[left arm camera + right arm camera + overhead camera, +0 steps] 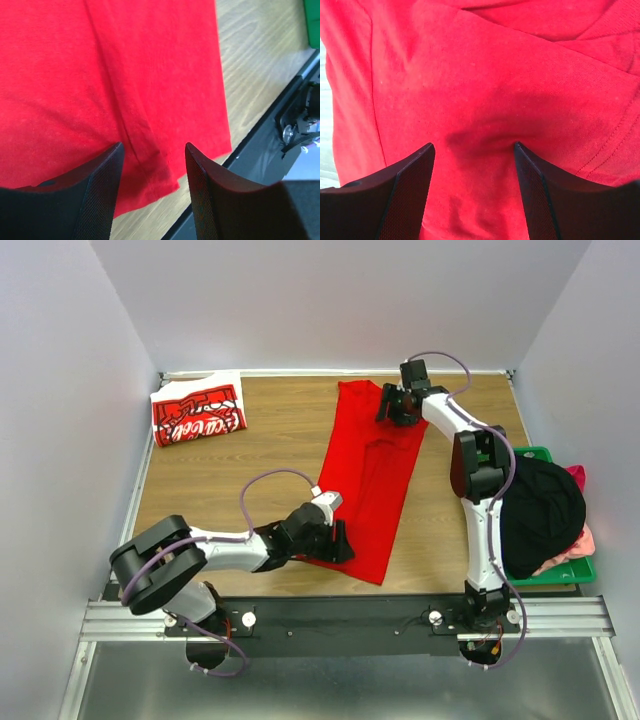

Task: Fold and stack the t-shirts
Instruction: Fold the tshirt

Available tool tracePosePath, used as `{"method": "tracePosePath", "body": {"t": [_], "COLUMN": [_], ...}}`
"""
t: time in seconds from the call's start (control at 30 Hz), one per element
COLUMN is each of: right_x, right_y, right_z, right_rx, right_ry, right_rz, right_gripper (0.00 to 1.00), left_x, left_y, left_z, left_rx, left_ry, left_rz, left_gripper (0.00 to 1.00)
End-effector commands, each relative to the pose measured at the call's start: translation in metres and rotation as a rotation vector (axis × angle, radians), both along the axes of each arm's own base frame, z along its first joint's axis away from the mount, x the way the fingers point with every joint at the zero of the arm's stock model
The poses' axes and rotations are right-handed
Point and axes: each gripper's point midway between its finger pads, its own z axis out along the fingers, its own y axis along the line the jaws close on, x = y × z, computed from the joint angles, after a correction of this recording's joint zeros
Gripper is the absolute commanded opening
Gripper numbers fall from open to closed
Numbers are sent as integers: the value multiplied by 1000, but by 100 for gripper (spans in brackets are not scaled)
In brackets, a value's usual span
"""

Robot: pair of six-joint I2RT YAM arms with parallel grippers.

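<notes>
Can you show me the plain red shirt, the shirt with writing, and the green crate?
plain red shirt (372, 475), top view, middle of the cloth.
shirt with writing (198, 422), top view, on the white lettering.
green crate (565, 576), top view, near rim.

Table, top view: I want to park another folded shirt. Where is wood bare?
Bare wood lies between the folded lettered shirt and the plain red shirt, and between that shirt and the right arm. Crowded: its ends, under the left hand and right hand.
</notes>
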Motion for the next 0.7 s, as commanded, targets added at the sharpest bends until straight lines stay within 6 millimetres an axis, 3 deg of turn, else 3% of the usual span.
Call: {"method": "tracePosePath", "body": {"t": [0.0, 0.07, 0.17, 0.2, 0.23, 0.27, 0.33, 0.5, 0.63, 0.67], "right_x": [-7, -7, 6, 6, 13, 13, 19, 20, 20, 23], "right_y": [11, 23, 36, 39, 44, 46, 50, 54, 55, 56], "right_z": [-56, -67, -58, -67, -59, -66, -60, -50, -8, 24], "right_rx": [40, 85, 124, 128, 144, 144, 155, 163, 127, 120], "right_ry": [115, 137, 104, 115, 90, 96, 76, 55, -20, -80], "right_rz": [61, 105, 145, 154, 172, 182, 195, 224, 262, 274], "right_gripper": [72, 72, 72, 72, 72, 72, 72, 73, 73, 73], "left_x": [-19, -19, -19, -19, -19, -16, -16, -12, 4, 9], "left_y": [-13, -22, -31, -33, -34, -38, -41, -52, -57, -57], "left_z": [-7, -5, -5, -5, -5, -2, 0, 8, 32, 39], "left_rx": [-9, -33, -39, -42, -42, -50, -57, -80, -99, -92], "left_ry": [55, 51, 50, 50, 49, 38, 36, 20, -64, -93], "left_rz": [-77, -102, -128, -137, -140, -142, -152, -161, -124, -120], "left_gripper": [61, 61, 61, 61, 60, 60, 60, 61, 61, 62]}}
